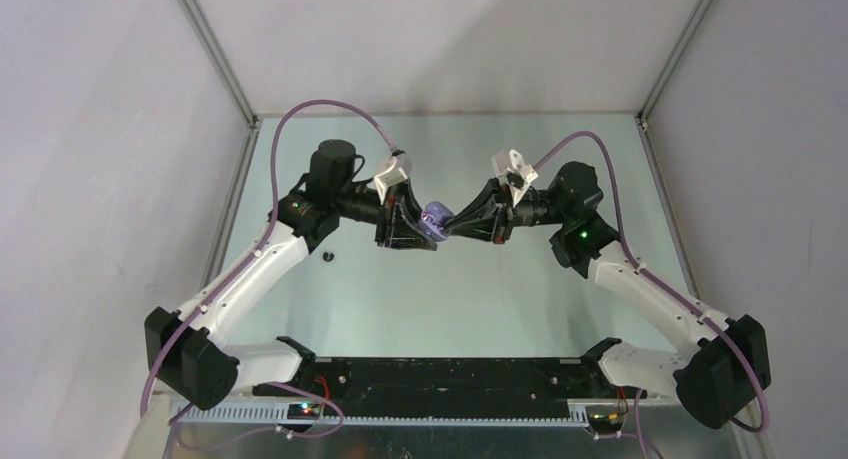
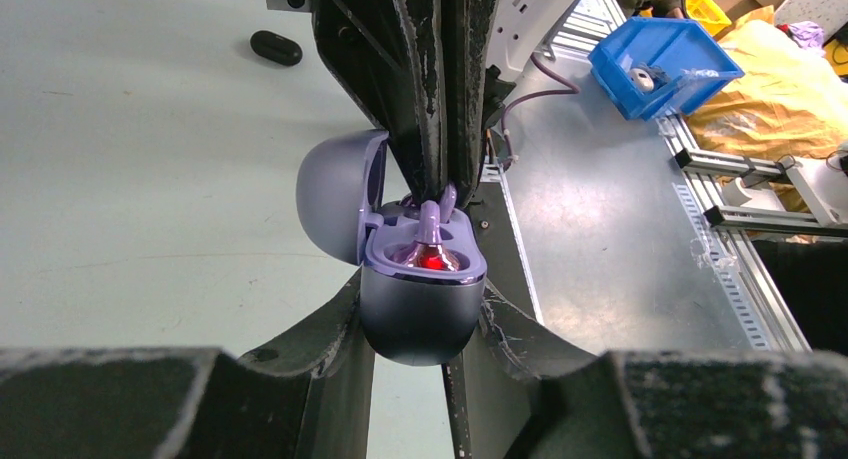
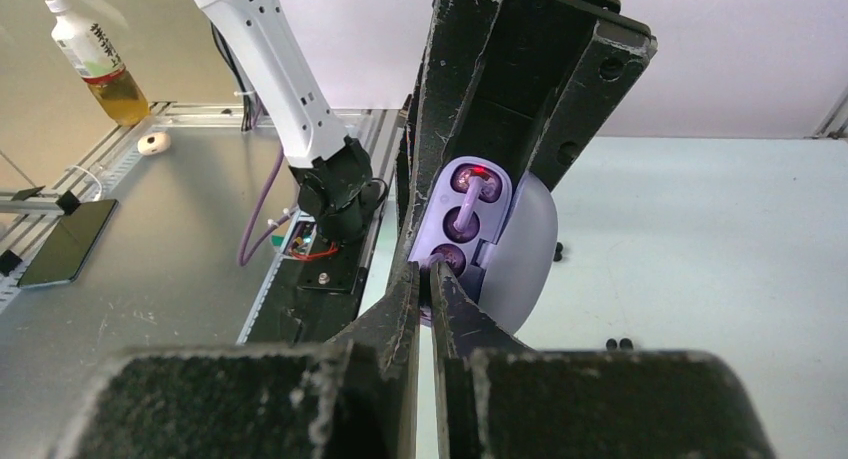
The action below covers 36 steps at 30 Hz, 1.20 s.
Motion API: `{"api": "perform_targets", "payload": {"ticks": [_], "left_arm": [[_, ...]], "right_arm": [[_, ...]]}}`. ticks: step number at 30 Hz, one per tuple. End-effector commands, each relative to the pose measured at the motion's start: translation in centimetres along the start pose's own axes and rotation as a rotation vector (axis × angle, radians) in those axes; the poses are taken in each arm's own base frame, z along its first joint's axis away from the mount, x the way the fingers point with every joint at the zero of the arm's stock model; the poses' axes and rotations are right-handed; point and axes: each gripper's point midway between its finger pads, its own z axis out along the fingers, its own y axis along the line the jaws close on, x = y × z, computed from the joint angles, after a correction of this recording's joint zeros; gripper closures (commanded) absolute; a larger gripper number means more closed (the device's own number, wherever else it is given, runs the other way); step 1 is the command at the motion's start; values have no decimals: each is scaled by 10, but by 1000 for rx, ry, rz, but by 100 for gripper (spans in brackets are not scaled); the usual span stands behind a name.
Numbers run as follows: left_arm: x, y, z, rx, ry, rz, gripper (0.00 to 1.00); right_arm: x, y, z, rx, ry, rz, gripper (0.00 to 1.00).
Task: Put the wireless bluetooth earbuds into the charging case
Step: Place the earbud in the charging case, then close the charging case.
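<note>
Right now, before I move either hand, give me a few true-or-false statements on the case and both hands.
1. The lid of the charging case is open. True.
2. The left hand grips the case body. True.
3. The case is black. False: it is pale purple.
4. A red light glows inside the case. True.
5. The right hand is parked away from the case. False: its fingertips pinch a purple earbud at the case's open top.
6. No loose items are in view. False: a small black item lies on the table, beyond the lid.
</note>
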Motion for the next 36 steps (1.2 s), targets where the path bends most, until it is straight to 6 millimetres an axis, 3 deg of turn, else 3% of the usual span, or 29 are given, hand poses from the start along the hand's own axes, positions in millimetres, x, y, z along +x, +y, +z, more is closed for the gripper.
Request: {"api": "perform_targets", "payload": {"ticks": [1, 5, 7, 16, 30, 36], "left_arm": [[-11, -13, -1, 25, -20, 70, 87], [-10, -13, -1, 24, -19, 69, 87], [-10, -13, -2, 22, -18, 70, 87], [-8, -12, -2, 19, -14, 74, 87], [-6, -11, -3, 0, -4, 94, 87], [-1, -9, -3, -6, 14, 105, 87]], "right_arm": [[0, -2, 2, 6, 1, -15, 89], [-9, 1, -1, 3, -13, -31, 68], [-18, 4, -4, -4, -20, -42, 63], [-60, 31, -23, -84, -75, -87, 60], [-32, 33, -13, -126, -14, -58, 62], [-34, 8, -15, 0, -30, -52, 64]]}}
